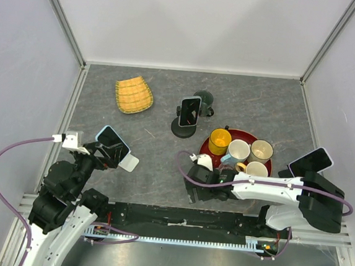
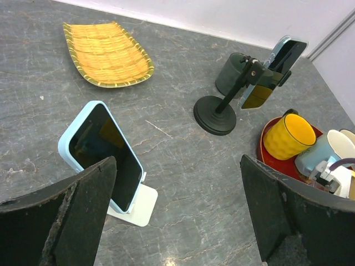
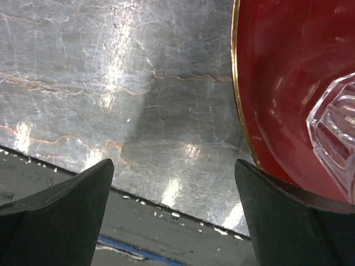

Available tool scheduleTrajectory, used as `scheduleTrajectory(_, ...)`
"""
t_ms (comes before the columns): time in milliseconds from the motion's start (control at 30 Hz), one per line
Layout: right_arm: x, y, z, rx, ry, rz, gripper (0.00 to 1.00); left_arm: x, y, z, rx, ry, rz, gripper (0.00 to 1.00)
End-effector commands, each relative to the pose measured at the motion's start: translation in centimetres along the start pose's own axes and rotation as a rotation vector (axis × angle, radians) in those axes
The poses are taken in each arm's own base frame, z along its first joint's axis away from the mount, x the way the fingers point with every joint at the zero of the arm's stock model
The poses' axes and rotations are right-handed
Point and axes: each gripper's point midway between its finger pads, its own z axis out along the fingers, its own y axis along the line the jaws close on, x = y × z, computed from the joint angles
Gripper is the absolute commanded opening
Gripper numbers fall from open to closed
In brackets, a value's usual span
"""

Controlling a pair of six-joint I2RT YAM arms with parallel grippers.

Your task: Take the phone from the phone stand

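A phone in a light-blue case [image 2: 102, 155] leans on a white stand [image 2: 136, 205] at the left of the table; it also shows in the top view [image 1: 113, 140]. A second phone [image 1: 190, 110] is clamped on a black stand [image 2: 215, 115] at the middle. A third phone [image 1: 310, 161] sits at the right edge. My left gripper [image 2: 177, 221] is open and empty; its left finger [image 2: 72, 216] is well above the light-blue phone, not touching. My right gripper [image 3: 175, 210] is open and empty, low over the table's near edge beside the red tray [image 3: 288, 83].
A yellow bamboo dish [image 1: 133, 95] lies at the back left. A dark green cup [image 1: 203, 99] stands behind the black stand. The red tray [image 1: 208, 147] holds a yellow mug [image 1: 220, 140] and several other mugs. A clear glass piece [image 3: 338, 138] sits in the tray.
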Motion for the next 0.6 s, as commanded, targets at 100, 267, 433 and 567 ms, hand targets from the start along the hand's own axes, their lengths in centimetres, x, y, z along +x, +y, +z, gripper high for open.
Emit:
scheduleTrajectory(100,-1.8,-4.5,-0.6,0.084,-0.045,0.136,0.98,0.1,-0.1,0.2,-0.005,0.007,-0.026,1.00)
scheduleTrajectory(267,-4.1,-7.7,-1.0,0.158,-0.111,0.169,0.98,0.1,-0.1,0.2,-0.004,0.006,-0.027,1.00)
scheduleTrajectory(433,-5.7,-9.9,-0.8,0.220,-0.117,0.164,0.98,0.0,-0.1,0.1,-0.005,0.002,-0.027,1.00)
scheduleTrajectory(567,-6.4,-11.2,-0.3,0.264,-0.103,0.144,0.98,-0.1,-0.1,0.1,-0.004,-0.002,-0.029,1.00)
